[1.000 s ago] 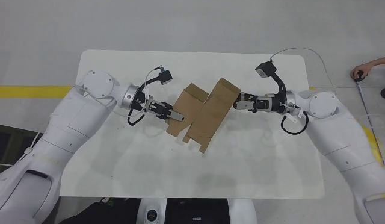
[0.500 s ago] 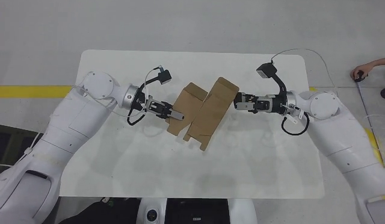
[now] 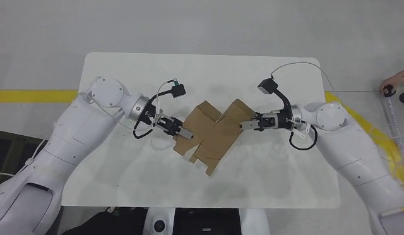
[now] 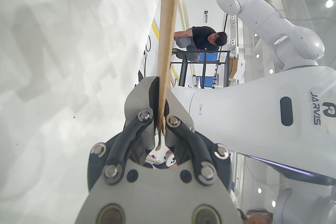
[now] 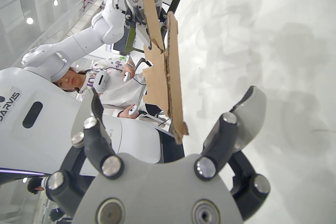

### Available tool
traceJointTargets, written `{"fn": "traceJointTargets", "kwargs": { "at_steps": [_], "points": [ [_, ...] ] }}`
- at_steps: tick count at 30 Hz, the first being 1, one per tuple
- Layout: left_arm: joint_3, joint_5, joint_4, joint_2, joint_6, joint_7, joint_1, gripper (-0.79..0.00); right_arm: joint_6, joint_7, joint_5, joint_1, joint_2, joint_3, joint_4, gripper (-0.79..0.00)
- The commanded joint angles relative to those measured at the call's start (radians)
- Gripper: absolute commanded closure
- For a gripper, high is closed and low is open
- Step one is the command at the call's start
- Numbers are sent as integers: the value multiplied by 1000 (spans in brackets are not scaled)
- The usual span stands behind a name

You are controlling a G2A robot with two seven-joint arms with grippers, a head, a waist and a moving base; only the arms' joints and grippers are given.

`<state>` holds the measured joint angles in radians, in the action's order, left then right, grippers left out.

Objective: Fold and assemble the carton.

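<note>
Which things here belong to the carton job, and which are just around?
In the job:
carton
left gripper, shut on one edge of it
right gripper, open, the carton's other end between its fingers

Just around:
white table
yellow floor stripe

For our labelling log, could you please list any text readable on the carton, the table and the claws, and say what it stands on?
On the carton: none, plain brown cardboard on the faces shown.
On the table: none.
On the left claw and the right claw: none, bare metal and screws.
On the wall panel in the room behind: a small sideways mark, too small to read surely.
</note>
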<state>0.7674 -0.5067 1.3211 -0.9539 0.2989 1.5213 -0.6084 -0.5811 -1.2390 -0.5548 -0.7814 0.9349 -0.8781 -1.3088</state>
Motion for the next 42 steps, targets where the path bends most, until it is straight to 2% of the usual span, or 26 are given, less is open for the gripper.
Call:
{"fn": "traceJointTargets", "kwargs": {
  "at_steps": [1,2,3,6,8,12,15,23,24,25,26,31,33,42],
  "points": [
    [-4,-1,-1,-1,-1,1,2,0,5,-5,-8,0,2,5,-6,-603],
    [-6,0,-1,-1,-1,1,3,0,10,-10,-11,0,3,7,-8,-563],
    [-8,0,-3,-1,-2,2,4,0,14,-14,-15,0,3,7,-7,-391],
    [-11,-7,-7,-2,-4,4,7,0,23,-23,-18,-1,3,10,-8,-314],
    [-13,-13,-10,-3,-6,6,8,0,27,-27,-20,-2,4,12,-11,-219],
    [-16,-17,-15,-2,-11,11,9,0,34,-34,-26,-4,5,19,-12,-114],
    [-17,-23,-15,-1,-12,12,9,0,37,-37,-29,-4,6,23,-10,-6],
    [-14,-34,-21,2,-9,9,13,0,42,-42,-32,3,8,32,-4,0],
    [-13,-35,-22,3,-7,7,14,-102,42,-42,-32,4,8,33,-2,0],
    [-9,-29,-23,4,0,0,18,-739,40,-41,-34,5,9,32,2,0],
    [-5,-24,-30,5,8,-8,20,-785,39,-39,-35,7,9,32,6,0],
    [31,-39,-101,9,49,-58,25,-785,33,-17,-57,8,14,21,47,0],
    [43,-28,-111,8,38,-124,18,-785,57,16,-49,8,17,18,56,0],
    [66,0,-13,7,-82,-375,-69,-785,136,158,28,-6,23,-7,37,0]
  ]
}}
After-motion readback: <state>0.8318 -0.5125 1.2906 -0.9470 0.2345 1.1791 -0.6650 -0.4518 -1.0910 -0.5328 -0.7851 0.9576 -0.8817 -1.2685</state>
